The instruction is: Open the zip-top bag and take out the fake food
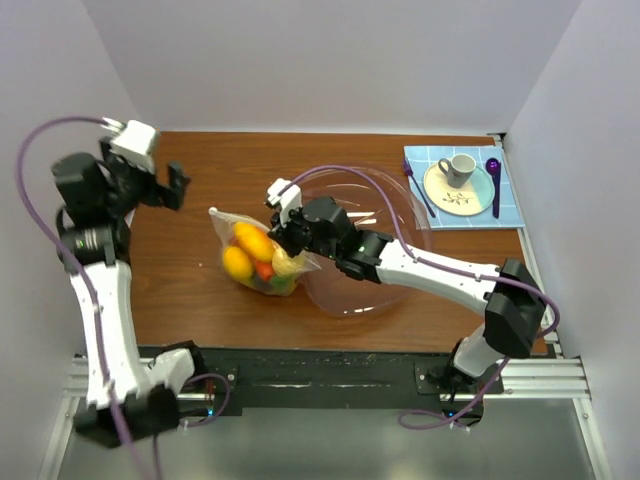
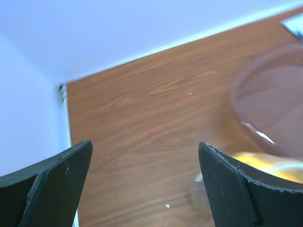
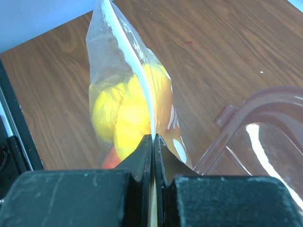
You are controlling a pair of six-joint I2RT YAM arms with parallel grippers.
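The clear zip-top bag (image 1: 250, 250) lies on the wooden table (image 1: 190, 300) left of centre, with the fake food (image 1: 250, 255) inside: yellow and orange pieces and a red one with green. My right gripper (image 1: 280, 235) is shut on the bag's top edge. In the right wrist view the jaws (image 3: 154, 139) pinch the zip strip, with the bag (image 3: 123, 75) standing ahead and the yellow food (image 3: 120, 116) behind the plastic. My left gripper (image 1: 178, 187) is open and empty, held above the table's far left, apart from the bag. A corner of the bag (image 2: 265, 165) shows in the left wrist view.
A large rigid pink-tinted transparent bowl (image 1: 385, 290) sits just right of the bag, under my right arm. A blue placemat (image 1: 505, 205) at the back right holds a plate (image 1: 440, 195), a cup (image 1: 460, 167) and purple cutlery (image 1: 494, 185).
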